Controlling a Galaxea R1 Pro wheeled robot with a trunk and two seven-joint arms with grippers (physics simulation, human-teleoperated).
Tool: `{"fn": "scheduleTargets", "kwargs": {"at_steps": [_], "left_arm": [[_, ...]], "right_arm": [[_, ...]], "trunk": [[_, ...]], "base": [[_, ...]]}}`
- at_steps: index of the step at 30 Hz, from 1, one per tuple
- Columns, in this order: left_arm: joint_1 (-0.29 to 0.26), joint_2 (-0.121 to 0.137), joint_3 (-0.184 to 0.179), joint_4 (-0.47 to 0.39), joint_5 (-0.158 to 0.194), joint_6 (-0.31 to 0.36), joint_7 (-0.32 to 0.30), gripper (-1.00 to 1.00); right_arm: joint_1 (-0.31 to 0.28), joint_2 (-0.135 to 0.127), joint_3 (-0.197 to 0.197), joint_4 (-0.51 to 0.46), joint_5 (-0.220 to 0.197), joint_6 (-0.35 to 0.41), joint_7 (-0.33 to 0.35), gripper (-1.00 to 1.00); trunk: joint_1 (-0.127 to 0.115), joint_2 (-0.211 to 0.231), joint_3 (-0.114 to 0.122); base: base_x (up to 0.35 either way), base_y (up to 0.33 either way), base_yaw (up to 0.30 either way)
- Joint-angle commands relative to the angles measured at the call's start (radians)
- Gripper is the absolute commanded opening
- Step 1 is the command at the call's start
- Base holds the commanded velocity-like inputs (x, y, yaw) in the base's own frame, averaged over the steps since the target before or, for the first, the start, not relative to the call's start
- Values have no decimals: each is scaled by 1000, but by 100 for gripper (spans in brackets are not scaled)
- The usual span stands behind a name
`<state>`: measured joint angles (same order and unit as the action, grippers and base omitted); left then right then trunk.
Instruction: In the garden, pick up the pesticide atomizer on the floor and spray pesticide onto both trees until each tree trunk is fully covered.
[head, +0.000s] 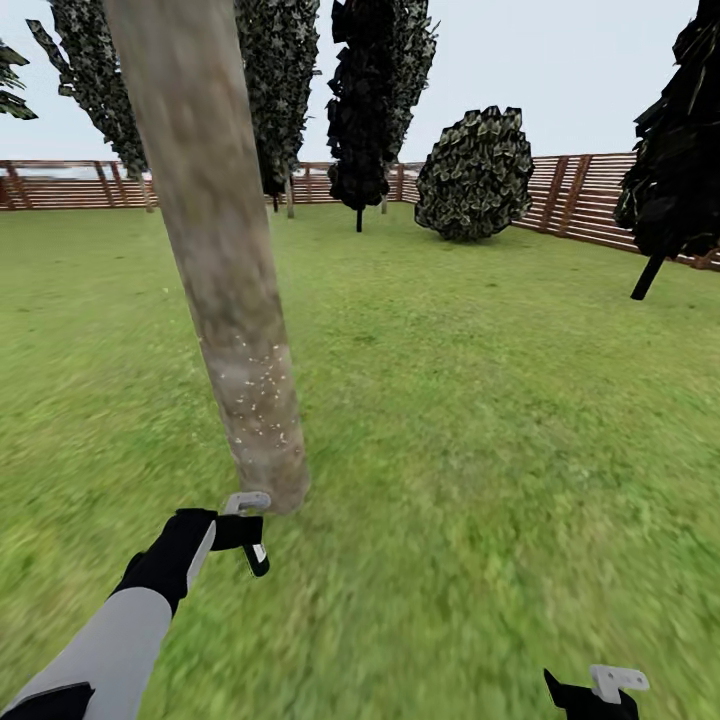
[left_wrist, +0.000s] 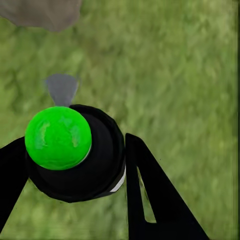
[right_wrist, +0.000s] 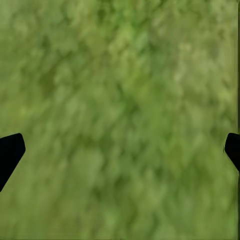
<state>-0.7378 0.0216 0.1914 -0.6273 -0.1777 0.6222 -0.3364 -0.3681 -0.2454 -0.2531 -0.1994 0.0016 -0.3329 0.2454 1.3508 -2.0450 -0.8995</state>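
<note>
A thick leaning tree trunk (head: 215, 250), mottled grey-beige, rises from the grass just ahead of me. White specks dot its lower part (head: 255, 400). My left gripper (head: 246, 532) hangs close to the foot of the trunk. In the left wrist view the left gripper (left_wrist: 75, 175) is shut on the atomizer (left_wrist: 95, 160), a black bottle whose round top (left_wrist: 58, 137) shows bright green here. A small grey wedge (left_wrist: 61, 89) sits just beyond the top, and the trunk's base (left_wrist: 45, 12) lies further on. My right gripper (head: 597, 695) is low over the grass, its fingertips (right_wrist: 10, 150) far apart, open.
Lawn (head: 480, 420) spreads all around. A brown slat fence (head: 590, 200) closes the back and right. A round bush (head: 475, 175), slim dark trees (head: 365, 100) and a dark leaning tree (head: 675, 150) stand far off.
</note>
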Motion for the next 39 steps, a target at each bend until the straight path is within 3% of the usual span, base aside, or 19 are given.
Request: {"fn": "scheduleTargets", "kwargs": {"at_steps": [1,11,32,39], "left_arm": [[1,0,-1,0,2,0,0,-100],[3,-2,-2,0,6,-1,0,-100],[5,-2,-3,0,6,-1,0,-100],[5,-3,-3,0,6,-1,0,-100]], "right_arm": [[0,0,0,0,0,0,0,100],[0,0,0,0,0,0,0,100],[0,8,0,0,1,0,0,100],[0,8,0,0,1,0,0,100]], "trunk": [[0,0,0],[0,0,0],[0,0,0],[0,0,0]], "base": [[230,-202,4],[116,-241,25],[98,-273,269],[119,-273,49]]}}
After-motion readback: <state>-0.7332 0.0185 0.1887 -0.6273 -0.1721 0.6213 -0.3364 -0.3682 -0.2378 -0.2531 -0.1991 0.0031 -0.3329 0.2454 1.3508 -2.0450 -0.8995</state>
